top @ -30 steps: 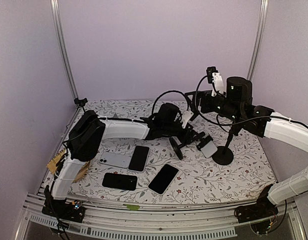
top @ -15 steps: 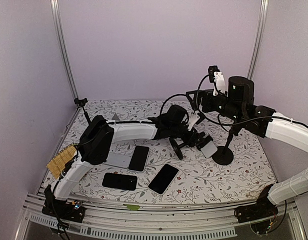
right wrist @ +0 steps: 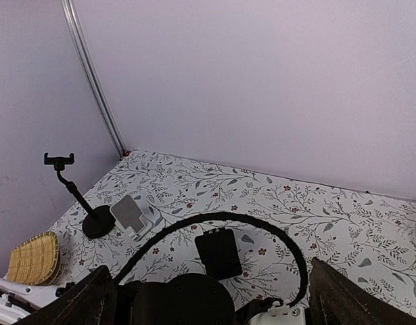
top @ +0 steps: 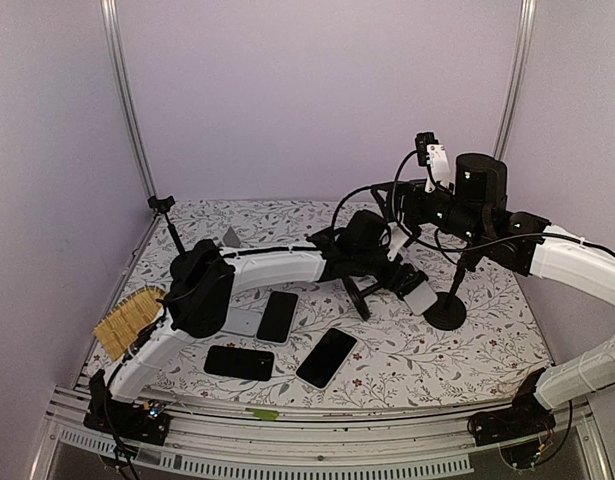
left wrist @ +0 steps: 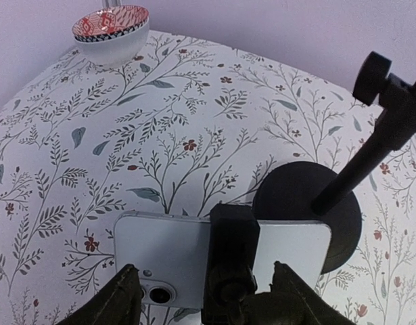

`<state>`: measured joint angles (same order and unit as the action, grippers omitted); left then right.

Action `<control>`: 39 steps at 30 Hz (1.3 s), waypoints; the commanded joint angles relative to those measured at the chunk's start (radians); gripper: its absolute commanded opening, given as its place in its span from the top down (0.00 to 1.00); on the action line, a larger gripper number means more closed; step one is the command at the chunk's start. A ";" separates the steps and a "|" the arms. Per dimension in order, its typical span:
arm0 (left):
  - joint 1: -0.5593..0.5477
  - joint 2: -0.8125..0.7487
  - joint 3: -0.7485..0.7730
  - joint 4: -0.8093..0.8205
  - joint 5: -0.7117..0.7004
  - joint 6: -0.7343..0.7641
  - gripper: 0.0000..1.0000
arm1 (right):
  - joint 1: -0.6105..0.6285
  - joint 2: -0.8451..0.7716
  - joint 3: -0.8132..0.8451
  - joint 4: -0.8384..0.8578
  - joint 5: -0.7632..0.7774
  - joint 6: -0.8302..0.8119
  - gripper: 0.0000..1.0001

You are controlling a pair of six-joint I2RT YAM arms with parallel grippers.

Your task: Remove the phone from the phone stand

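A pale blue phone (left wrist: pixel 160 254) sits crosswise in the black clamp (left wrist: pixel 233 233) of the phone stand (left wrist: pixel 370 152), its back and camera lens toward my left wrist. In the top view the phone (top: pixel 419 298) hangs just left of another stand's round base (top: pixel 447 312). My left gripper (left wrist: pixel 208 298) is right over the phone's back, open, one finger near each end and the clamp between them. I cannot see any contact with the phone. My right gripper (right wrist: pixel 218 288) is open, raised behind the stand (top: pixel 402 205), holding nothing.
Three dark phones (top: pixel 278 315) (top: pixel 239 362) (top: pixel 327 357) and a pale one (top: pixel 237 320) lie near the front. A straw basket (top: pixel 127 320) sits at the left edge. A third thin stand (top: pixel 167 215) is at the back left, and a patterned bowl (left wrist: pixel 113 30) at the far right.
My left arm has reached further right, bringing its gripper up to the phone in the clamp, and its jaws have narrowed a little. The right arm has stayed put.
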<state>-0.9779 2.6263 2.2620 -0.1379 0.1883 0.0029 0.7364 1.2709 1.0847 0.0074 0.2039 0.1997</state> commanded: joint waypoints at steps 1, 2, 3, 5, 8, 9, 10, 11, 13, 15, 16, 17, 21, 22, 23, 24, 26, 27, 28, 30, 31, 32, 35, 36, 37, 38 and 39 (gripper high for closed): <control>-0.030 0.053 0.011 -0.060 -0.067 0.026 0.39 | -0.006 -0.025 -0.018 -0.001 0.013 -0.010 0.01; -0.032 0.053 0.012 -0.066 -0.073 0.027 0.42 | -0.006 -0.026 -0.018 -0.001 0.012 -0.010 0.01; -0.034 0.054 0.011 -0.071 -0.077 0.029 0.47 | -0.005 -0.025 -0.018 -0.001 0.012 -0.010 0.01; -0.039 0.051 0.007 -0.076 -0.081 0.031 0.61 | -0.005 -0.024 -0.018 -0.001 0.012 -0.010 0.01; -0.044 0.041 0.000 -0.073 -0.085 0.032 0.85 | -0.005 -0.021 -0.016 0.000 0.010 -0.010 0.01; -0.046 0.036 -0.001 -0.072 -0.084 0.030 0.92 | -0.006 -0.020 -0.015 0.000 0.010 -0.010 0.01; -0.046 0.028 -0.003 -0.069 -0.082 0.031 0.97 | -0.006 -0.019 -0.015 0.001 0.009 -0.010 0.01; -0.047 0.011 -0.015 -0.066 -0.079 0.029 1.00 | -0.005 -0.018 -0.014 0.002 0.009 -0.009 0.01; -0.048 -0.027 -0.047 -0.038 -0.072 0.022 1.00 | -0.006 -0.018 -0.014 0.002 0.010 -0.008 0.01; -0.047 -0.078 -0.098 -0.012 -0.069 0.008 1.00 | -0.006 -0.021 -0.016 0.006 0.005 -0.004 0.01; -0.048 -0.110 -0.131 0.013 -0.070 0.002 1.00 | -0.006 -0.024 -0.017 0.010 -0.002 -0.001 0.01; -0.047 -0.145 -0.167 0.032 -0.072 -0.003 1.00 | -0.006 -0.026 -0.018 0.014 -0.010 0.000 0.01; -0.047 -0.305 -0.315 0.099 -0.115 -0.024 1.00 | -0.006 -0.036 -0.013 0.006 -0.045 0.015 0.01; -0.047 -0.347 -0.352 0.107 -0.131 -0.031 1.00 | -0.005 -0.038 -0.009 -0.001 -0.058 0.022 0.01; -0.047 -0.395 -0.390 0.118 -0.144 -0.038 1.00 | -0.005 -0.040 -0.002 -0.005 -0.075 0.032 0.01; -0.047 -0.443 -0.435 0.132 -0.159 -0.042 1.00 | -0.004 -0.042 0.008 -0.011 -0.101 0.044 0.01; -0.048 -0.548 -0.529 0.168 -0.182 -0.060 1.00 | -0.002 -0.042 0.039 -0.028 -0.153 0.058 0.01; -0.047 -0.596 -0.582 0.191 -0.191 -0.068 1.00 | -0.001 -0.043 0.055 -0.035 -0.176 0.065 0.01; -0.047 -0.641 -0.630 0.214 -0.199 -0.078 1.00 | 0.002 -0.044 0.064 -0.042 -0.197 0.080 0.01; -0.048 -0.762 -0.743 0.252 -0.224 -0.104 1.00 | 0.015 -0.051 0.074 -0.059 -0.224 0.102 0.01; -0.048 -0.809 -0.787 0.271 -0.234 -0.119 1.00 | 0.028 -0.056 0.074 -0.071 -0.227 0.114 0.01; -0.048 -0.855 -0.836 0.290 -0.241 -0.138 1.00 | 0.046 -0.061 0.074 -0.087 -0.220 0.118 0.01; -0.048 -0.994 -0.974 0.364 -0.251 -0.180 1.00 | 0.089 -0.078 0.056 -0.137 -0.187 0.140 0.01; -0.048 -1.039 -1.013 0.384 -0.247 -0.191 1.00 | 0.103 -0.088 0.038 -0.147 -0.175 0.150 0.01; -0.048 -1.078 -1.052 0.401 -0.243 -0.199 1.00 | 0.115 -0.101 0.020 -0.152 -0.168 0.165 0.01; -0.048 -1.116 -1.085 0.416 -0.244 -0.207 1.00 | 0.126 -0.112 -0.003 -0.154 -0.165 0.189 0.00; -0.049 -1.161 -1.116 0.428 -0.249 -0.214 1.00 | 0.137 -0.128 -0.029 -0.151 -0.167 0.206 0.02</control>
<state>-1.0145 1.6024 1.2430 0.1158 -0.0425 -0.1482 0.8341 1.1973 1.1191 -0.0940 0.0277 0.3275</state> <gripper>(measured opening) 0.153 0.996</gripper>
